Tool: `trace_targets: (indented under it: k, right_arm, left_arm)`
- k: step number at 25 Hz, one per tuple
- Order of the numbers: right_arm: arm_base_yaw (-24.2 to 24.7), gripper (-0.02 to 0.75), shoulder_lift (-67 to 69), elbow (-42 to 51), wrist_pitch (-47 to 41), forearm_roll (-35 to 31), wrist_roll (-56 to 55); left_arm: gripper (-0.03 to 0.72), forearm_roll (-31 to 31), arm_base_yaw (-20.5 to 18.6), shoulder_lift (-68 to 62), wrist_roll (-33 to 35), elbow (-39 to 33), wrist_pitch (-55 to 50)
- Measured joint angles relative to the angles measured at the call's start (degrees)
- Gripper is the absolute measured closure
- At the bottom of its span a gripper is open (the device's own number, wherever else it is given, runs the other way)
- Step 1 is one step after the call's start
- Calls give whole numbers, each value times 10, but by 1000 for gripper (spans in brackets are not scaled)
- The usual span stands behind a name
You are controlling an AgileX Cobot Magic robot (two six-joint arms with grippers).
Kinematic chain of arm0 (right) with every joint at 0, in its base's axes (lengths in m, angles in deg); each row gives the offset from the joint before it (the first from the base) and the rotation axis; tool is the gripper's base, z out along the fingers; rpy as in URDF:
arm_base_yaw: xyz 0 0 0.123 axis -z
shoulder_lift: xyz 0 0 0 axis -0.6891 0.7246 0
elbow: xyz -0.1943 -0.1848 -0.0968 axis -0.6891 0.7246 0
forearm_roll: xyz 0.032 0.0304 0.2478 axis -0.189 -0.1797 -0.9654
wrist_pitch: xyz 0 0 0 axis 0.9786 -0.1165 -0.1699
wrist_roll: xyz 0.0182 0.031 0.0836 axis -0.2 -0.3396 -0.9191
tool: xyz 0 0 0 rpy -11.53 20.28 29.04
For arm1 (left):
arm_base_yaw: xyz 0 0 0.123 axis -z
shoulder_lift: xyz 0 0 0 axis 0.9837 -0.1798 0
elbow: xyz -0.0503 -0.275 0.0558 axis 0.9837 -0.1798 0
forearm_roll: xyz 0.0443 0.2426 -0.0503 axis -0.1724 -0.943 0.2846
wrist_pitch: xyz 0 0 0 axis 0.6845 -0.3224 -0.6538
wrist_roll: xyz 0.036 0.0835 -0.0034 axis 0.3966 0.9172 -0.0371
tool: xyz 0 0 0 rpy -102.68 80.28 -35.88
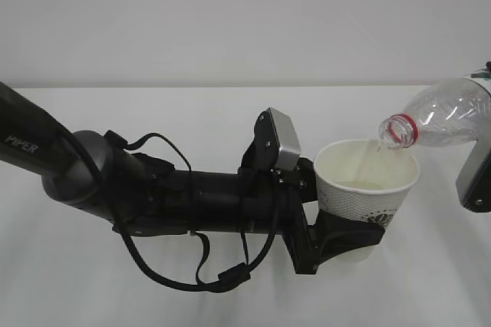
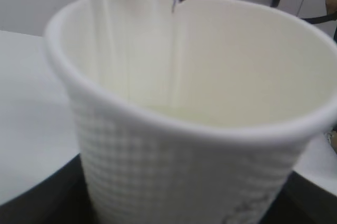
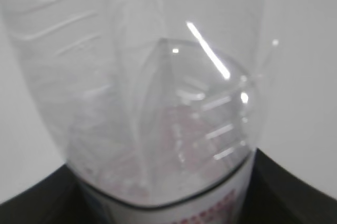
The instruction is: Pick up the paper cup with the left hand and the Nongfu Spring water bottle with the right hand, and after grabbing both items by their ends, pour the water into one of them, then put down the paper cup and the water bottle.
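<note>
White table (image 1: 192, 112) — nothing seen resting directly on it.

A plain white table (image 1: 192, 112) meets a pale grey wall (image 1: 230, 12).

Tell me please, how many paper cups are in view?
1. The paper cup is right of centre, held by the left pincer, under the tilted bottle's mouth. No other cup shows.

Bright, even, washed-out lighting; both wrist views soft.
Faint shadows on the white table (image 1: 192, 127); the paper cup (image 2: 195, 129) blurs close up; white glare streaks cross the out-of-focus Nongfu Spring water bottle (image 3: 158, 108).
</note>
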Motion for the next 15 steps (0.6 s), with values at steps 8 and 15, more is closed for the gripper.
trace_targets:
  k: [8,15]
  right_arm:
    - [0,242,0,0,0,-2,5]
    - [0,242,0,0,0,-6,5]
  left_arm:
    - [151,0,0,0,0,0,0]
    - [151,0,0,0,0,0,0]
